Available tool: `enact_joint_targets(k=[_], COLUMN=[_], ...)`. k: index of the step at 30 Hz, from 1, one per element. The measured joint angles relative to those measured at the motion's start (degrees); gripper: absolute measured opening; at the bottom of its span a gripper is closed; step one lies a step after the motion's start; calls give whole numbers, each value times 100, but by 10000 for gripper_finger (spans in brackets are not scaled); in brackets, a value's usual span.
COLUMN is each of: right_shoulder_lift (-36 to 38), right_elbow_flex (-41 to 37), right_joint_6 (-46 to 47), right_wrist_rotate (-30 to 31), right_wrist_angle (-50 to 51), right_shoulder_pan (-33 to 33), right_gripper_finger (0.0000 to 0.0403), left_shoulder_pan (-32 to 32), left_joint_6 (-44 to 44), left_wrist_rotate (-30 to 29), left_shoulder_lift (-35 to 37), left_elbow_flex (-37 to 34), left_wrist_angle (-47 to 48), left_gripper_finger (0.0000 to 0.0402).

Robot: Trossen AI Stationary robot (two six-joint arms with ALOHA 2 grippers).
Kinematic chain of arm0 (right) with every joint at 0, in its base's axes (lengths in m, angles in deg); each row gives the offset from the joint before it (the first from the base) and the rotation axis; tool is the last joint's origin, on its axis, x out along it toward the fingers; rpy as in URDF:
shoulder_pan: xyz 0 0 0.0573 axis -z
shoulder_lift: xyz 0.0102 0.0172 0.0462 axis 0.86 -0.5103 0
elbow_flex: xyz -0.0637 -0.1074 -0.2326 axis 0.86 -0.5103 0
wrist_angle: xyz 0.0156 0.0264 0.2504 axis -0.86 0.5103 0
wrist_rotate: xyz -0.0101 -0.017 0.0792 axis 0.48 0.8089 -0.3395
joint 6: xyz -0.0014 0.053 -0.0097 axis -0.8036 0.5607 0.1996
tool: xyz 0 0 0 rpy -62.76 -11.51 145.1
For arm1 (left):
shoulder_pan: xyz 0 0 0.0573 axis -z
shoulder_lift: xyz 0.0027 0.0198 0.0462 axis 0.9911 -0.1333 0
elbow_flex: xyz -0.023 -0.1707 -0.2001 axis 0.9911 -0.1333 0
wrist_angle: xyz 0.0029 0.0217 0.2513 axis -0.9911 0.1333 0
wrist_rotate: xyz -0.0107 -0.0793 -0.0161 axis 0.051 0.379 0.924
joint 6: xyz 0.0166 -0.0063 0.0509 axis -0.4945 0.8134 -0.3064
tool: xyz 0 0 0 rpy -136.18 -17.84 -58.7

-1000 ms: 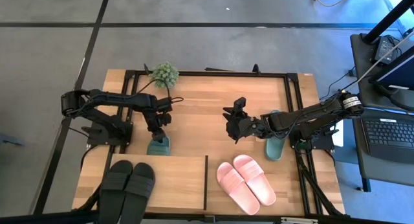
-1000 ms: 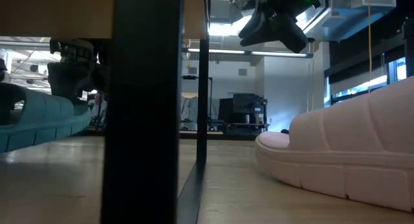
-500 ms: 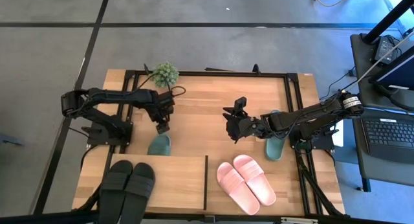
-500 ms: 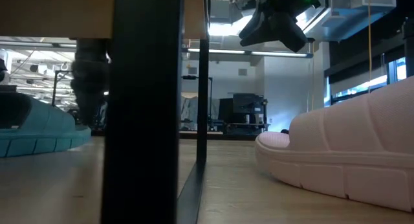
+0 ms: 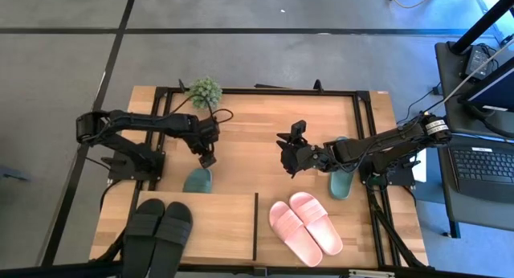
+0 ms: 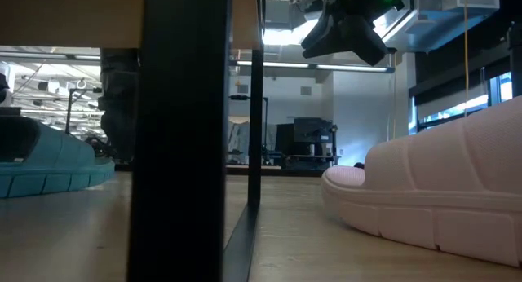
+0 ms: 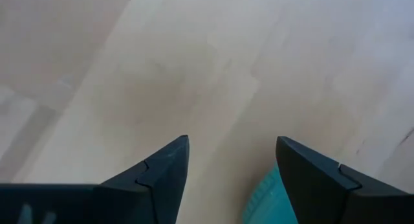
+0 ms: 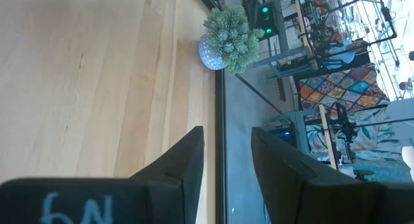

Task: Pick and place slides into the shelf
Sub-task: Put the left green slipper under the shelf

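Green slide (image 5: 197,180) lies free at shelf (image 5: 217,222) edge; left claw (image 5: 207,159) open above.

Two dark jointed arms; right tool (image 8: 223,166) bears white handwritten marking.

- tabletop (image 5: 257,141): pale wood, smooth matt finish with visible grain
- pink slides (image 5: 305,226): look like soft matt rubber, finely textured
- green slide (image 6: 45,164): ribbed sole, probably rubber too
- table frame (image 5: 265,91): black metal
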Motion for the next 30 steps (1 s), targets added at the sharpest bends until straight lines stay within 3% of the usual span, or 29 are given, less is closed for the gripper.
enact_joint_targets(k=[5,9,16,30], right_shoulder_lift=[0,0,0,0], right_elbow_flex=[2,0,0,0], right_joint_6=[2,15,105,103], right_wrist_rotate=[-1,-8,-213,-224], right_wrist_angle=[0,0,0,-2], right_shoulder_pan=[0,-1,-1,0], right_gripper_finger=[130,130,130,130], left_shoulder_pan=[271,468,703,1227], left_joint_6=[239,375,446,464], left_wrist_rotate=[-120,-687,-1001,-1004], left_shoulder_lift=[0,0,0,0], left_elbow_flex=[0,0,0,-89], left_wrist_angle=[78,91,152,387], left_gripper_finger=[221,221,221,221])
